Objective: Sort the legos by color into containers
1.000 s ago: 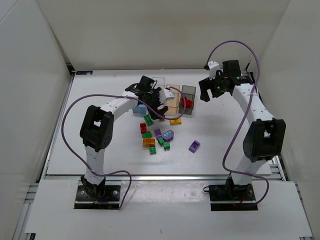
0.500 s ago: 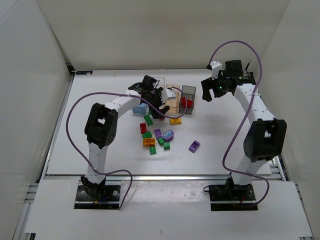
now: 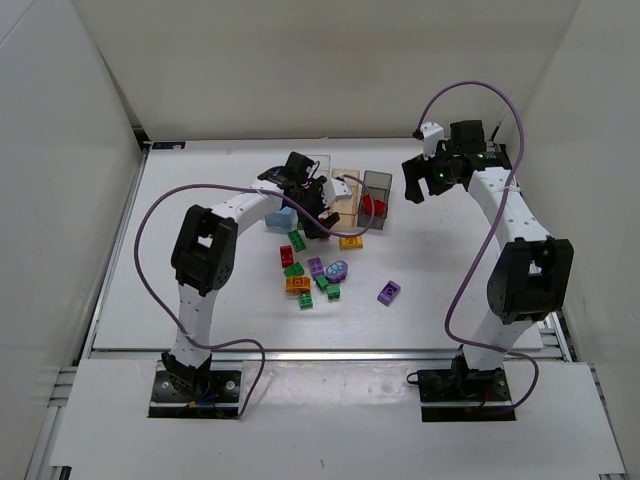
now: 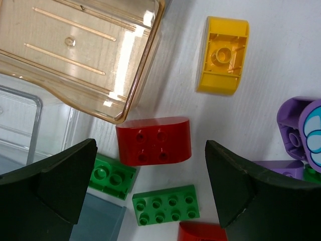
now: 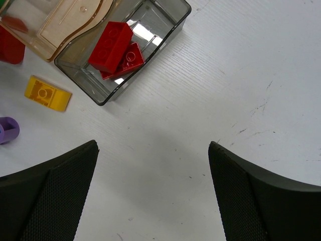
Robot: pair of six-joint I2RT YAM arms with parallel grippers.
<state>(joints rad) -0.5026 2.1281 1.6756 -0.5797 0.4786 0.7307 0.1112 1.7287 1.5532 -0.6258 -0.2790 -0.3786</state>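
- The left gripper point(image 4: 150, 178), jaws spread wide and empty, hangs over a red rounded brick point(image 4: 153, 140) by the peach bin point(image 4: 134, 96), near the table point(image 3: 200, 200)'s far edge.
- The brick's long axis runs finger to finger.
- The right gripper point(image 5: 153, 193), open too, hovers beside the smoky grey bin point(image 5: 146, 61), farther off.

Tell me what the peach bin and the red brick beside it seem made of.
Peach-tan bin: probably thin translucent plastic, glossy; the table shows through and its rim glints. Red brick: apparently hard opaque plastic, smooth, with a soft sheen.
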